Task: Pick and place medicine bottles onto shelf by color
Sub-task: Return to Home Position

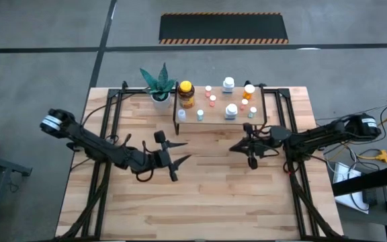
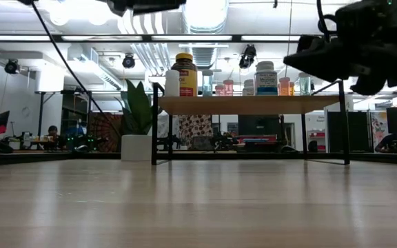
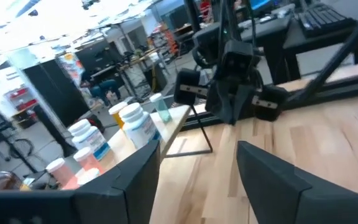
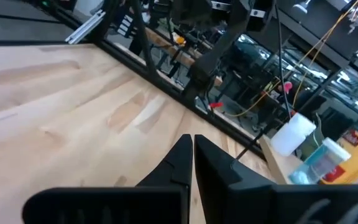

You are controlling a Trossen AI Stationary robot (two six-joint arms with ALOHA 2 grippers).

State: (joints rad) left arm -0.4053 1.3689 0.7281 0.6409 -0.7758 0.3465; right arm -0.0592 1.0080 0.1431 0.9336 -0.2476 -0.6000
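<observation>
The shelf stands at the table's far middle on thin black legs, seen side-on in the low view. Several medicine bottles stand on it: an amber one with a yellow cap at its left end, white ones and tiny pink, orange or green ones with white caps. My left gripper hangs open above the table, just near of the shelf's left part, with nothing between its fingers. My right gripper is shut and empty, near of the shelf's right part, pointing toward the left gripper.
A white pot with a green plant stands left of the shelf. Black frame rails run along both table sides. Bare wooden tabletop stretches from the grippers to the near edge.
</observation>
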